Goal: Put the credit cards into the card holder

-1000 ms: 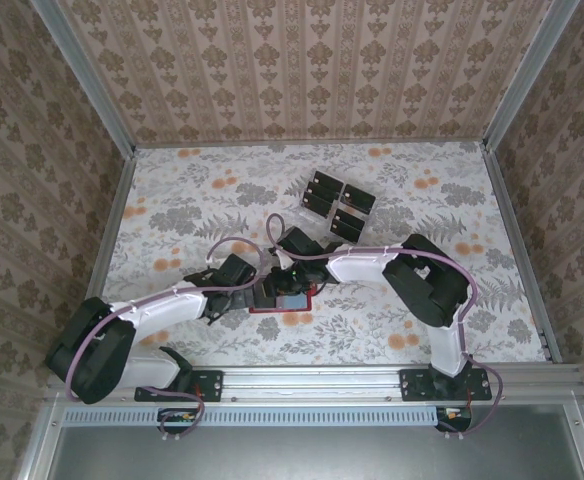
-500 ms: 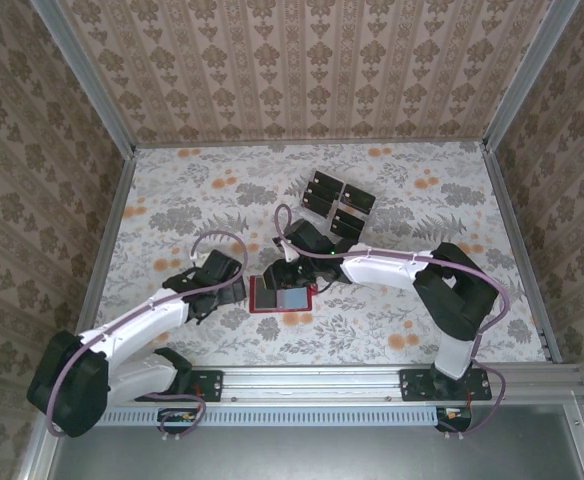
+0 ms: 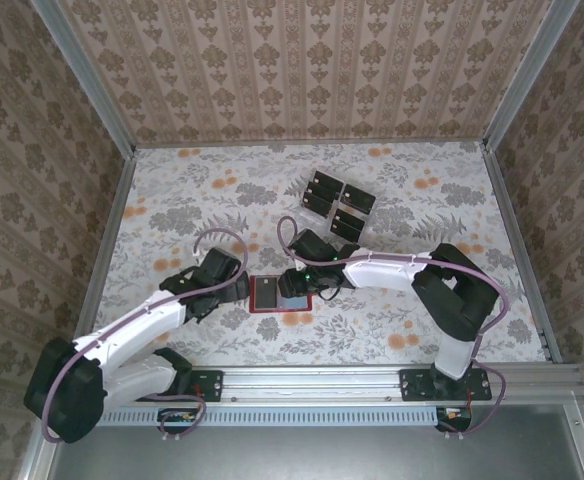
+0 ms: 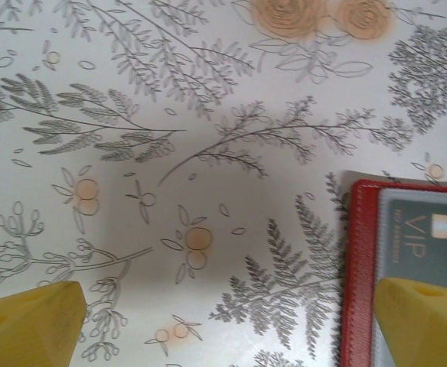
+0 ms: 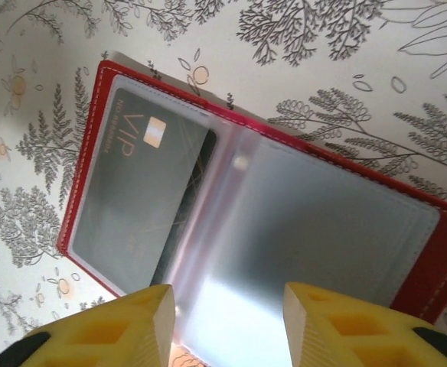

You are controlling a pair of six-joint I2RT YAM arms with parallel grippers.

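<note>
- Card holder (image 3: 269,293) lies open, one credit card (image 5: 143,191) in its pocket.
- Left gripper (image 4: 227,317) jaws wide apart, at its edge.
- Right gripper (image 5: 231,313) jaws apart, empty, above it.

The card holder (image 3: 280,294) lay open on the table (image 3: 172,200), near the middle and toward the front. One card (image 5: 143,199) sat inside its left pocket. The left fingers (image 4: 28,317) were just left of the card holder, one over its edge. The right fingers (image 5: 124,329) were above its right side. The other cards (image 3: 337,205) lay together behind it, well apart.
</note>
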